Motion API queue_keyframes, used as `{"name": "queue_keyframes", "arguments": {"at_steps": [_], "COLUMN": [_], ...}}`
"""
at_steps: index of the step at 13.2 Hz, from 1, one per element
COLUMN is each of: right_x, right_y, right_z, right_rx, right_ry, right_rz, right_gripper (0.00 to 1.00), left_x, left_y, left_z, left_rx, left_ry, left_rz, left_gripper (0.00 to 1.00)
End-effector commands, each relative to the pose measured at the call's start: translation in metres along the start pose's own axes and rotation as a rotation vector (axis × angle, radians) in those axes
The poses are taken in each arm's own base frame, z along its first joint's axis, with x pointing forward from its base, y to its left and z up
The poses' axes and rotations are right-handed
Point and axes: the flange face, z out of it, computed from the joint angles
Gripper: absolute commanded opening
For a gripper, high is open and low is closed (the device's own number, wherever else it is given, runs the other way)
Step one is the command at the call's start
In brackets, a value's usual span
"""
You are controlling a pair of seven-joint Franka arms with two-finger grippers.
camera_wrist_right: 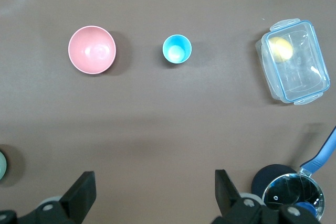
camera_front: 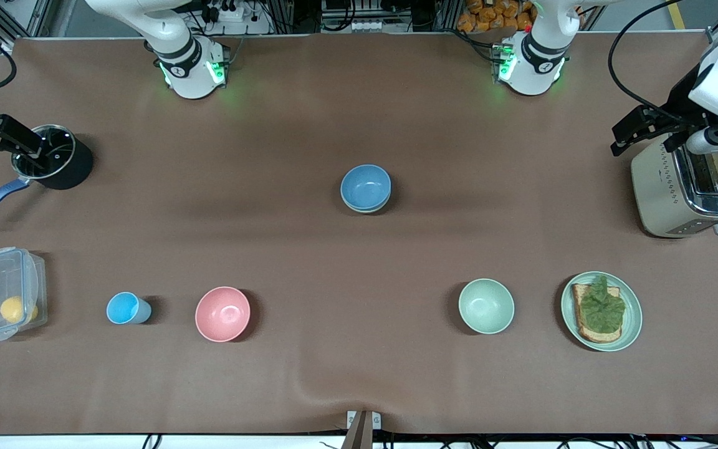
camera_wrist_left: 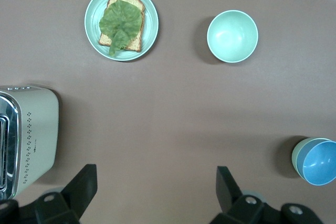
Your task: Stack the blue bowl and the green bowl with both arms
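- A robot lab: two arm bases (camera_front: 192, 68) bolted to a cloth-covered table (camera_front: 359, 374).
- Power strips (camera_front: 228, 12) and cables (camera_front: 630, 68) along its edge.

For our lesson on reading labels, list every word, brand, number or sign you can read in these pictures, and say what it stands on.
No text can be read anywhere.
Cream metal toaster: small dark marks on its side, too small to read.
Round emblems on the white robot arm bases: too small to read.
Two small tags at the brown table's edge nearest the front camera: blurred, not readable.
The bowls, cup, plate, saucepan and plastic box carry no lettering.
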Motion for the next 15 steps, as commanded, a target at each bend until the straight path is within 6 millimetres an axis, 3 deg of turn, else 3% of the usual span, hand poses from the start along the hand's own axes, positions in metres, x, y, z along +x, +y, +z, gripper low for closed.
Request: {"name": "queue_keyframes", "arguments": {"at_steps": [1,5,15], "right_x": [0.001,0.003,0.003], "right_y": [-0.001,0.0,0.002], "right_z": [-0.002,-0.001,0.0], "right_rx": [0.016,0.015,0.015], "right_ry": [0.006,0.006,0.003], "right_rz": [0.005,0.008,0.008], "right_gripper": [1.0,1.0,1.0], "left_x": [0.004,0.006,0.007], "left_y": [-0.001,0.001,-0.001], "left_z": [-0.008,-0.021,-0.028], "left_rx": [0.012,0.011,0.039], "left_ry": [-0.002,-0.002,-0.064], "left_rz": [0.024,0.027,0.029], "left_gripper": [1.0,1.0,1.0]}}
